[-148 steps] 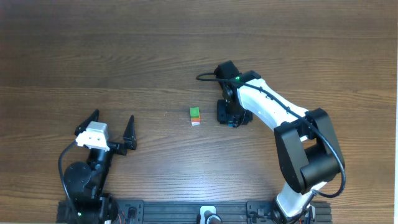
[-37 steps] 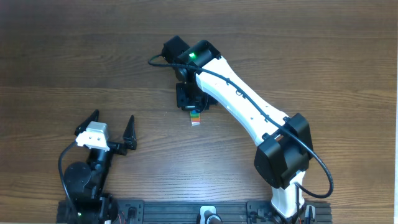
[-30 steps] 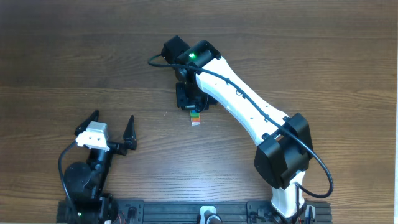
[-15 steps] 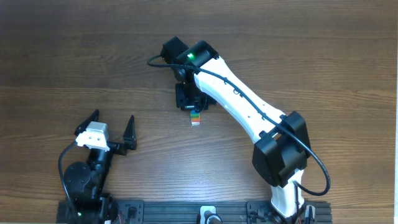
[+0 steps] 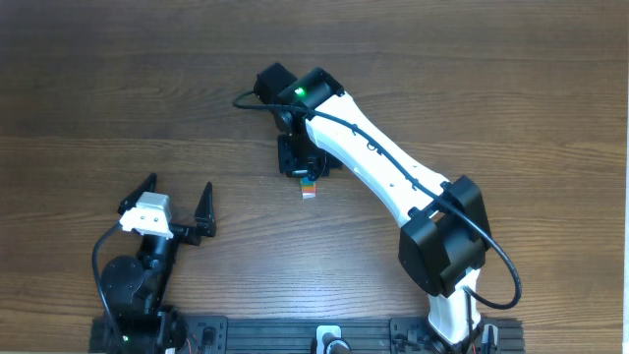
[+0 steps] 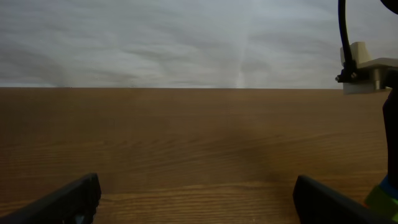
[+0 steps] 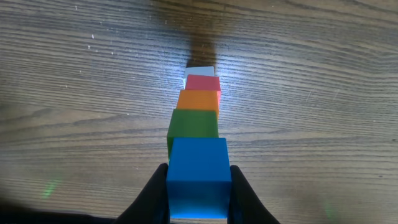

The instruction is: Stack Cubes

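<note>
Table [image 7: 323, 62] wood, grained (dull sheen); cubes [image 7: 194, 124] matt, smooth.

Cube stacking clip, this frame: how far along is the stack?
Done: the white cube, red cube, orange cube and green cube stand in one column on the table. In hand: the right gripper is shut on the blue cube, right above the green one; contact cannot be told. Left: seat it and let go. The left gripper sits open near its base.
</note>
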Motion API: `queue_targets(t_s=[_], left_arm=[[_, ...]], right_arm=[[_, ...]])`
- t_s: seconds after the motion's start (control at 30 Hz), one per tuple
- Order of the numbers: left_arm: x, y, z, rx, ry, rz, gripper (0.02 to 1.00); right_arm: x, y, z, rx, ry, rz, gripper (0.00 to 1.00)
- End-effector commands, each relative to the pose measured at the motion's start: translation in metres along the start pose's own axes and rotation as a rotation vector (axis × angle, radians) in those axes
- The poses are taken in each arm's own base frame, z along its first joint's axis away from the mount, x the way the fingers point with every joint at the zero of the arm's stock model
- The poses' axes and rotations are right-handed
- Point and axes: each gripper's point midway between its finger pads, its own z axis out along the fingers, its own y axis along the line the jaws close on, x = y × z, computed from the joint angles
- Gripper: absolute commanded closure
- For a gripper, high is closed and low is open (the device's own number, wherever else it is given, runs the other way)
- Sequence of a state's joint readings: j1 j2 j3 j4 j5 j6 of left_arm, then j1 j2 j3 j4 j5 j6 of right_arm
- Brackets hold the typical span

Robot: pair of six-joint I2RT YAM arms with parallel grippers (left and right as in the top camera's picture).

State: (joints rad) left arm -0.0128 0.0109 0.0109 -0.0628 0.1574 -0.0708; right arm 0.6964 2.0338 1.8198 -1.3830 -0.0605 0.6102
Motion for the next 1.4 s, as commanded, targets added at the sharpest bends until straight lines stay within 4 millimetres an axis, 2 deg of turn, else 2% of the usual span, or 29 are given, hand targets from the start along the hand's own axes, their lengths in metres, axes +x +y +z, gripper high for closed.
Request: queue_targets(t_s=[0.03,0.13,0.27,0.63,0.7,0.83,1.0,1.07,1.2,1.4], left_arm=[[0.001,0.002,0.0,-0.006,-0.001,0.014,0.018],[0.001,0.002,0.0,-0.006,0.0,0.014,0.018],[0.001,0.002,0.0,-0.006,-0.001,0.014,0.018],[0.001,0.002,0.0,-0.006,-0.001,0.015,0.018],[0.001,0.002,0.0,-0.006,-0.001,0.014,0.018],[0.001,0.002,0.0,-0.006,-0.001,0.014,0.018],[0.001,0.002,0.0,-0.006,-0.001,0.014,0.018],[0.001,0.002,0.0,-0.006,-0.001,0.014,0.018],[0.001,0.002,0.0,-0.006,-0.001,0.014,0.018],[0.001,0.002,0.0,-0.006,-0.001,0.014,0.018]], right_arm=[[0.006,0.001,0.012,0.018,0.023,0.002,0.812],[0.006,0.001,0.012,0.018,0.023,0.002,0.711],[0.006,0.001,0.012,0.018,0.023,0.003,0.643],[0.005,0.002,0.012,0.014,0.017,0.001,0.316],[0.004,0.003,0.011,0.01,0.012,0.001,0.242],[-0.001,0.004,0.007,-0.005,-0.009,0.006,0.025],[-0.015,-0.007,-0.006,-0.035,-0.06,0.009,0.009],[-0.023,-0.014,-0.013,-0.045,-0.083,0.01,0.007],[-0.042,-0.044,-0.032,-0.059,-0.147,0.007,0.009],[-0.066,-0.109,-0.064,-0.047,-0.246,0.04,0.007]])
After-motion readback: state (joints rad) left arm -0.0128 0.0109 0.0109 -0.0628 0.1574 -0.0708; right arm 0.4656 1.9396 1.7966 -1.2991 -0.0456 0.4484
